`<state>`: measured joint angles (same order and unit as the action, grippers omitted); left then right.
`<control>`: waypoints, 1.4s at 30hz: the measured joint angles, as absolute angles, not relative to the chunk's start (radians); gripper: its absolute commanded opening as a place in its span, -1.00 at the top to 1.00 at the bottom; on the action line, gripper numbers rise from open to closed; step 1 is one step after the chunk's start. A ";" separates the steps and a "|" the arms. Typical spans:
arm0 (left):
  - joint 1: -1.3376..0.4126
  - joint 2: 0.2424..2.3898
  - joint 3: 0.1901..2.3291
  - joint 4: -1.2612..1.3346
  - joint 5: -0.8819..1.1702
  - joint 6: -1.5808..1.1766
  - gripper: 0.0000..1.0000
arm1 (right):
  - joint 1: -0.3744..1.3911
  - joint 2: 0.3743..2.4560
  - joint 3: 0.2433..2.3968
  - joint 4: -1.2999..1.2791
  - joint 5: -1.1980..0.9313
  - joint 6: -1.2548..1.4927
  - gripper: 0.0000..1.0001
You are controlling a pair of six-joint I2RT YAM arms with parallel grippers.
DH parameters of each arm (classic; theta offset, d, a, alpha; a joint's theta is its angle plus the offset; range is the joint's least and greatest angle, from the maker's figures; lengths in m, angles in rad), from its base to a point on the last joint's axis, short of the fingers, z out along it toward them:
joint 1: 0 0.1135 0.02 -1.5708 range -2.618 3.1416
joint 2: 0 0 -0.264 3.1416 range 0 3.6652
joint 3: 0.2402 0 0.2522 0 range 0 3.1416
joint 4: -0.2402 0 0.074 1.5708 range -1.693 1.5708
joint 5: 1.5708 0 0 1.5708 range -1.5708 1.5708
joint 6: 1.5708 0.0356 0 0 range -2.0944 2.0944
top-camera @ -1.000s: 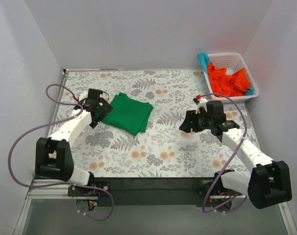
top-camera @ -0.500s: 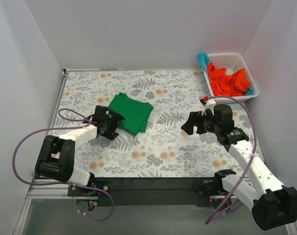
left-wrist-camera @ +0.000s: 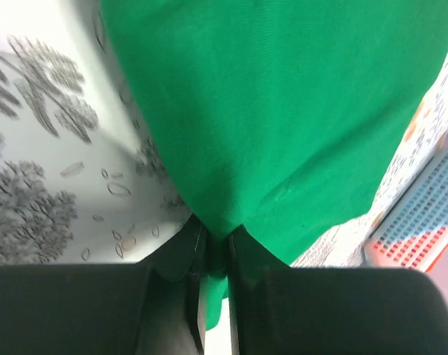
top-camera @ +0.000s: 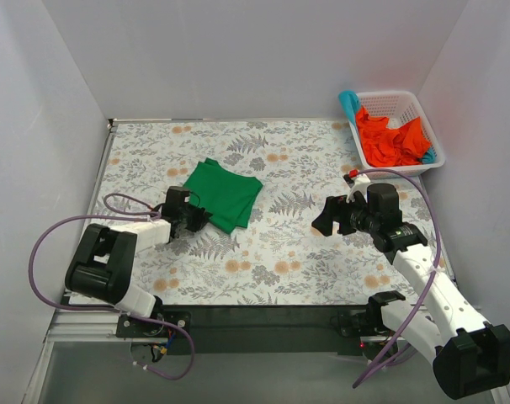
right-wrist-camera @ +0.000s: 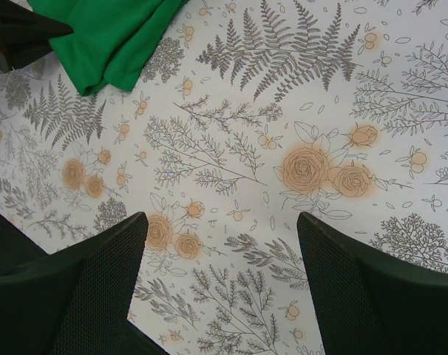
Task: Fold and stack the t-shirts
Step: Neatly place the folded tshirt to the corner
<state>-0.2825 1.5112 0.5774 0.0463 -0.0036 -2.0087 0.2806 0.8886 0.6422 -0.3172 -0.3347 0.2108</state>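
No text, label, brand, number or sign can be read in any of the views. The only marking is the printed pattern of ferns and flowers on the worktop, and it carries no lettering.

Left wrist: green t-shirt runs off the top edge. Basket, lower right, is blurred and cut off by the frame. Top view, upper right: teal shirt mostly buried beside orange shirts; their number is unclear.
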 measured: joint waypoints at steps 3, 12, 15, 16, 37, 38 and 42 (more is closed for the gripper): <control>-0.245 1.522 0.591 0.048 -0.020 -2.007 1.00 | 0.281 0.889 0.642 -0.317 -0.335 0.210 -0.75; -0.002 1.772 0.847 0.066 -0.017 -2.005 1.00 | 0.281 0.890 0.642 -0.321 -0.332 0.204 -0.75; 0.081 1.840 0.916 0.082 -0.013 -2.005 1.00 | 0.281 0.897 0.642 -0.321 -0.327 0.202 -0.75; 0.115 1.863 0.940 0.088 -0.015 -2.006 1.00 | 0.281 0.902 0.642 -0.321 -0.327 0.201 -0.75; 0.250 2.342 1.439 0.388 -0.128 -2.024 1.00 | 0.281 1.017 0.649 -0.339 -0.360 0.180 -0.74; 0.251 2.365 1.475 0.381 -0.128 -2.023 1.00 | 0.280 1.019 0.650 -0.340 -0.363 0.180 -0.74; 0.258 2.417 1.555 0.374 -0.114 -2.024 0.72 | 0.277 1.033 0.654 -0.340 -0.370 0.179 -0.74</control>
